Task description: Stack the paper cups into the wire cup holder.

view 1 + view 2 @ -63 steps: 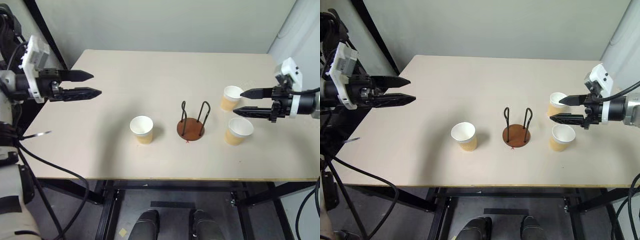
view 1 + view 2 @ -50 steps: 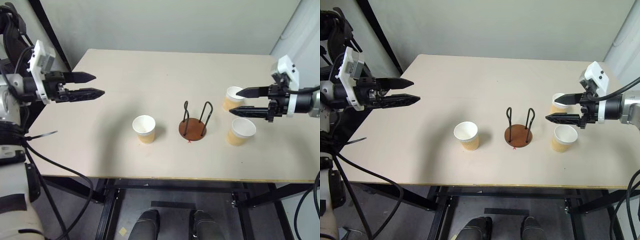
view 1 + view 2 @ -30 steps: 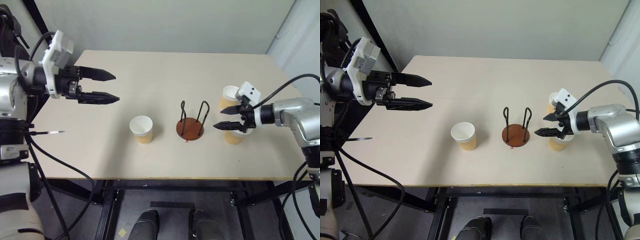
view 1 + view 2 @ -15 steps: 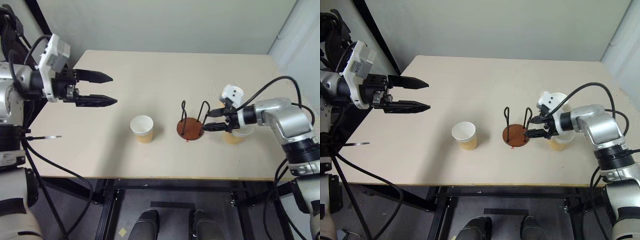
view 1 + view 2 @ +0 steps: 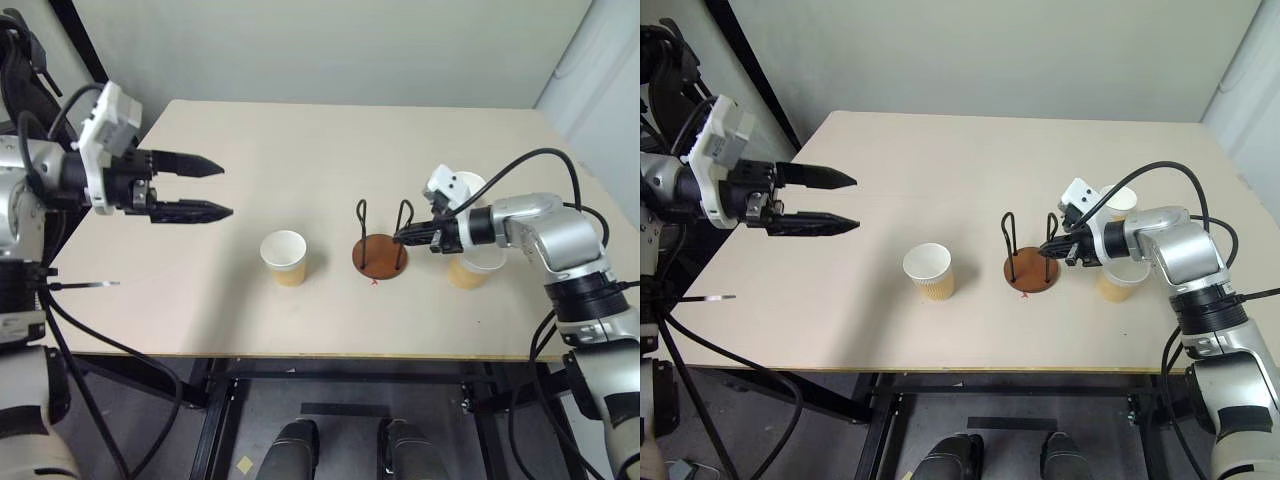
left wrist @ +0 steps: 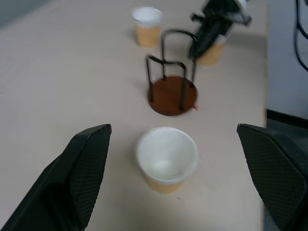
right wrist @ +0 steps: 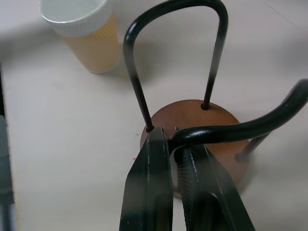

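Black wire cup holder (image 7: 192,125) loop pinched in right gripper (image 7: 175,159).

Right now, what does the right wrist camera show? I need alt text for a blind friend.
The right hand is shut on one black wire loop of the cup holder, just above its round brown base. Beyond it, a paper cup stands upright on the pale table.

Head stereo pair high above the worktop (image 5: 300,150) looking down, both wrist views facing the wire cup holder (image 6: 171,91), right wrist closest
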Robot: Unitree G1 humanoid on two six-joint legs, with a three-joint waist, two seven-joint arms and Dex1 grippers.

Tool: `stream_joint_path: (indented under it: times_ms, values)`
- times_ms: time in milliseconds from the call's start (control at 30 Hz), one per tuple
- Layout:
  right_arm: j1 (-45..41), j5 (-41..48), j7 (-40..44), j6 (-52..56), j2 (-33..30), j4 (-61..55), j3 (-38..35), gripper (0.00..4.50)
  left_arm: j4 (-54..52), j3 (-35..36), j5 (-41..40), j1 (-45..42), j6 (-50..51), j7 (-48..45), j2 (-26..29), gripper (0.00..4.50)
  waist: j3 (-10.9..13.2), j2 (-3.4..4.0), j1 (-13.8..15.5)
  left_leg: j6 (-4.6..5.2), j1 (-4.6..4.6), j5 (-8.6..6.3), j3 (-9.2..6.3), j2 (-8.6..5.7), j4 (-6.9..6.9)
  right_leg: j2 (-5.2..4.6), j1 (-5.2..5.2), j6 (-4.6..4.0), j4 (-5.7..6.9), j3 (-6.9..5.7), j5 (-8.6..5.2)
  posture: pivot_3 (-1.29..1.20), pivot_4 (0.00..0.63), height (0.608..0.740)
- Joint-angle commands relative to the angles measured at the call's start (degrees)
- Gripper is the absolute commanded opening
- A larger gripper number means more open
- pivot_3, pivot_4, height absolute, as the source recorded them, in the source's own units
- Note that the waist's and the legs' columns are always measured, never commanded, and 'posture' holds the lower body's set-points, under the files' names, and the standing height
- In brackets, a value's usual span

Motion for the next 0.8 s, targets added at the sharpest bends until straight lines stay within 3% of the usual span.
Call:
stream_joint_path:
  times_ms: [33, 433, 800]
  values:
    - [-0.78, 2.72, 2.97, 1.22, -1.25, -5.11, -1.27, 0.04, -4.59, 2.57, -2.21, 2.12, 1.56, -0.53, 2.31, 4.50, 0.00, 0.00, 0.01, -0.01, -0.03, 0.00, 0.00, 0.02, 0.00, 0.01, -0.04, -0.01, 0.00, -0.03, 0.00, 0.00, 0.150, 0.740]
    - [1.96, 4.52, 6.30, 2.03, -1.21, -9.06, 0.39, 0.04, -7.99, 4.79, -4.63, 5.83, 3.67, -0.14, 6.87, 4.50, 0.00, 0.00, 0.02, -0.08, 0.02, 0.01, -0.03, 0.04, 0.00, 0.04, -0.03, -0.17, 0.08, 0.00, -0.02, 0.00, 0.150, 0.740]
    - [4.04, -0.86, 5.03, -4.07, -0.68, -7.77, 4.60, 0.04, -8.30, 4.40, -5.26, 6.16, 3.56, 0.70, 7.99, 4.50, -0.01, -0.01, -0.11, -0.15, 0.03, -0.02, -0.03, 0.06, -0.01, 0.06, -0.05, -0.34, 0.08, 0.00, -0.02, 0.00, 0.150, 0.740]
